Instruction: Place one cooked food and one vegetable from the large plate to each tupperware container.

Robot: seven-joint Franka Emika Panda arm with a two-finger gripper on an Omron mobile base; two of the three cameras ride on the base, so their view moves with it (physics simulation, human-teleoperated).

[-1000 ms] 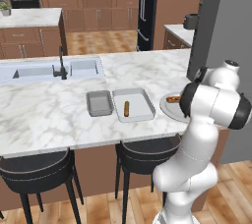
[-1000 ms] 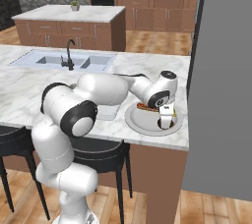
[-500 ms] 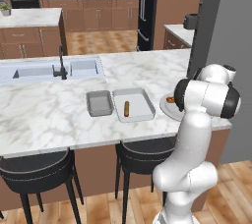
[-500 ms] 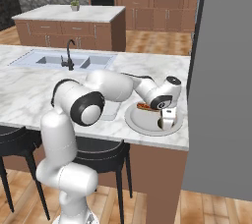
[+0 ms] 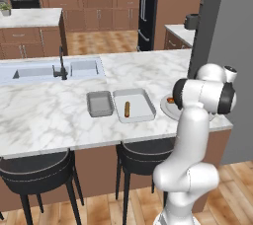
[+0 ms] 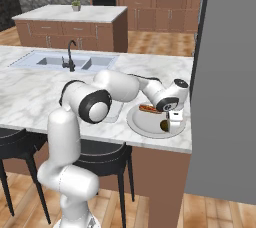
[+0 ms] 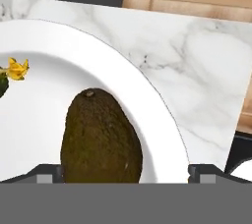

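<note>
The gripper (image 6: 171,125) hangs over the near right part of the large plate (image 6: 141,125), its jaws spread wide apart and closed on nothing, with a dark brown-green avocado (image 7: 101,142) lying between the two finger tips (image 7: 47,172) in the hand view. That avocado rests on the plate's white surface near its rim, stem end pointing away from the hand, and a small yellow blossom on a dark green vegetable (image 7: 11,72) shows at the left edge of the same view (too little of it is visible to name it). From the right base view a reddish, elongated cooked food (image 6: 148,108) lies on the far side of the plate, apart from the avocado. On the marble counter (image 5: 44,113) to the plate's left sit the two tupperware containers side by side: the larger, lighter tray (image 5: 140,100) holds one brown sausage-like piece (image 5: 127,109), and the small darker tray (image 5: 100,103) stands just beside it
</note>
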